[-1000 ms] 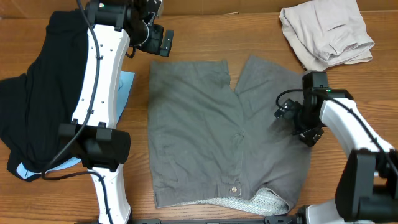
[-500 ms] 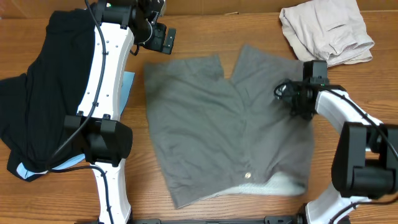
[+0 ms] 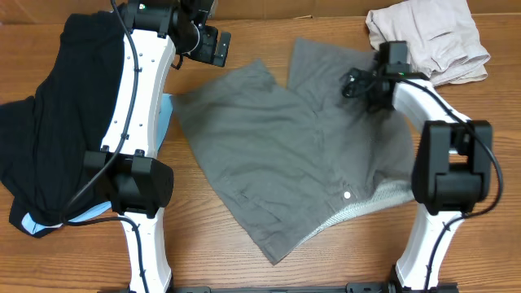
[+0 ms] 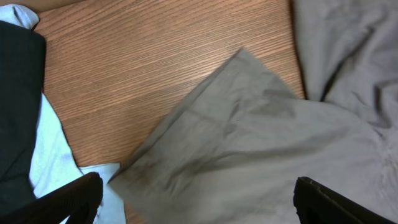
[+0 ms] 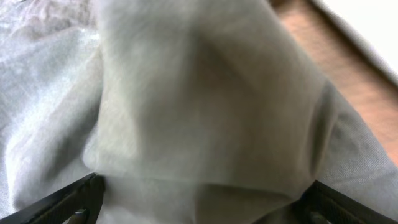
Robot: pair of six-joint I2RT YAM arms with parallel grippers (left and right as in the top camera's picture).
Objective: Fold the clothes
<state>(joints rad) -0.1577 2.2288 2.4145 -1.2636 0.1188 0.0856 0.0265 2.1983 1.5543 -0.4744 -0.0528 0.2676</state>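
Since one second ago the grey shorts point(image 3: 301, 155) have turned on the table point(image 3: 456, 244): the waist now points to the lower right, and the right gripper point(image 3: 362, 81) has slid across the table with one leg toward the beige garment point(image 3: 427, 41). In the right wrist view cloth is heaped over its fingers, so I cannot tell whether they pinch it. The left gripper point(image 3: 213, 47) hovers above the other leg's corner, its fingers point(image 4: 68, 199) wide apart and holding nothing. I judge the task to be early. The shorts lie spread and crooked with no fold, and the black garment point(image 3: 49, 106) waits in a heap.
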